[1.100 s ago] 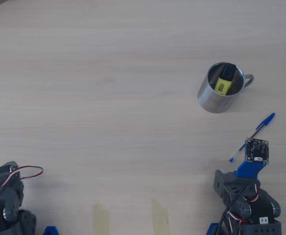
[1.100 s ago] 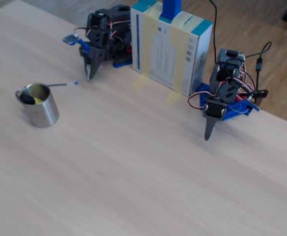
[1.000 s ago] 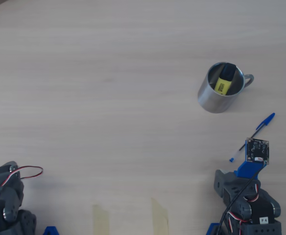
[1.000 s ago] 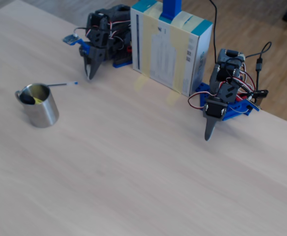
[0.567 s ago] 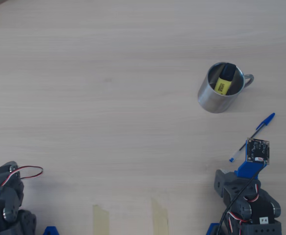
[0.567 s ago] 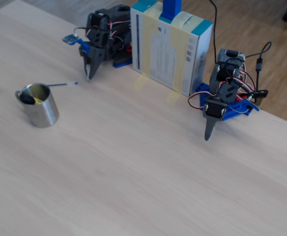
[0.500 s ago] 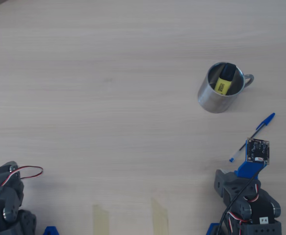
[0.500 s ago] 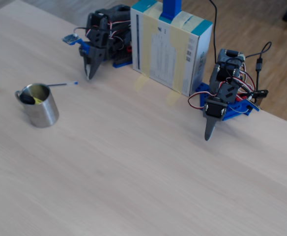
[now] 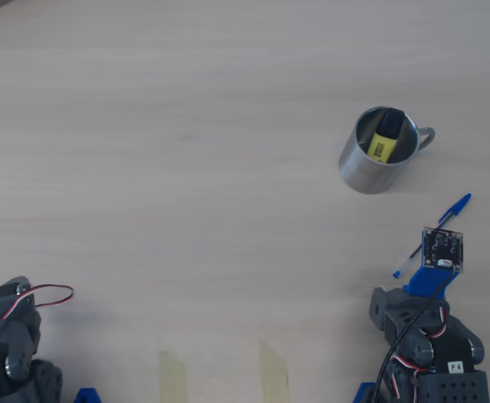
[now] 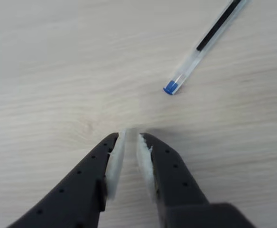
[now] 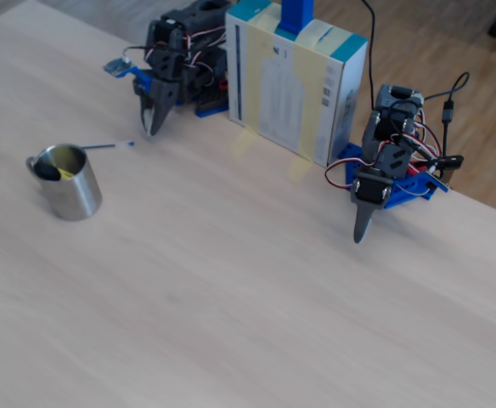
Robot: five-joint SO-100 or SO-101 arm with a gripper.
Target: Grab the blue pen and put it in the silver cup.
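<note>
The gripper [image 10: 130, 137] hangs just above the table [image 9: 186, 168], jaws slightly apart and empty. The pen [image 10: 202, 45] lies flat just beyond its tips, near the cup [image 9: 371, 168], which holds a highlighter [image 9: 383, 144].

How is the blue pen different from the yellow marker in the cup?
The blue pen is long and thin with a clear barrel; the yellow marker is short, fat and yellow with a black end. The blue pen lies flat on the table, while the yellow marker leans inside the silver cup. Both are untouched by the gripper.
</note>
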